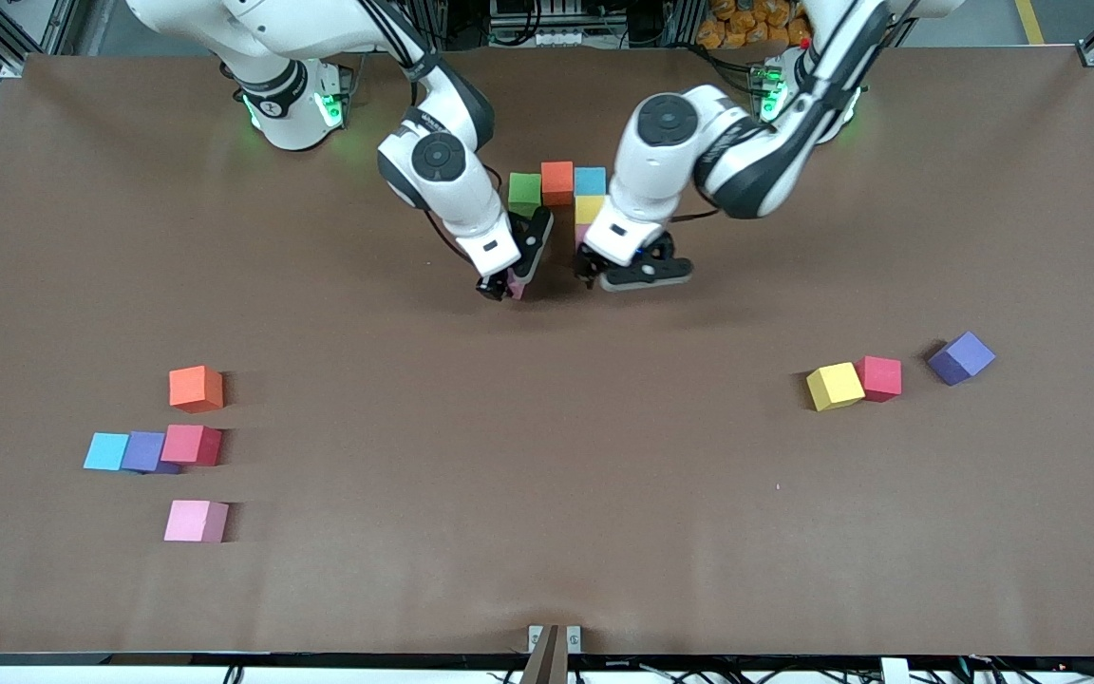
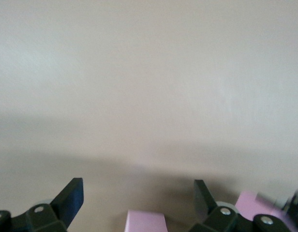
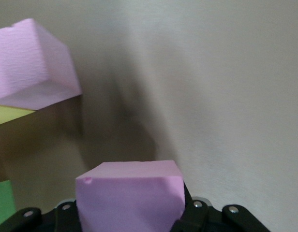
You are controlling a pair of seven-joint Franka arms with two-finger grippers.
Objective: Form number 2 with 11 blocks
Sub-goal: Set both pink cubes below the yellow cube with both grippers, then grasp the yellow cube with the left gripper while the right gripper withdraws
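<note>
Loose blocks at the right arm's end of the table: orange block (image 1: 196, 388), light blue block (image 1: 106, 451), purple block (image 1: 142, 451), red block (image 1: 192, 445) and pink block (image 1: 196, 521) — all well apart from the build.

Mid-table the number 2 (image 1: 556, 195) is only begun: green, orange and blue in a top row, yellow under the blue, a pink one below that, mostly hidden by the left arm.

The right gripper (image 1: 507, 283) is clamped on a pink cube (image 3: 129, 193), low over the table just beside the build. Risk — it comes down skewed or leaves a gap next to the placed pink.

The left gripper (image 1: 625, 273) has its jaws spread wide, holding nothing, well above a pink block (image 2: 146, 221) — it could bump the right gripper, they are very near.

At the left arm's end a yellow block (image 1: 834, 386) touches another red block (image 1: 879, 377); a second purple block (image 1: 961, 357) sits near them.
</note>
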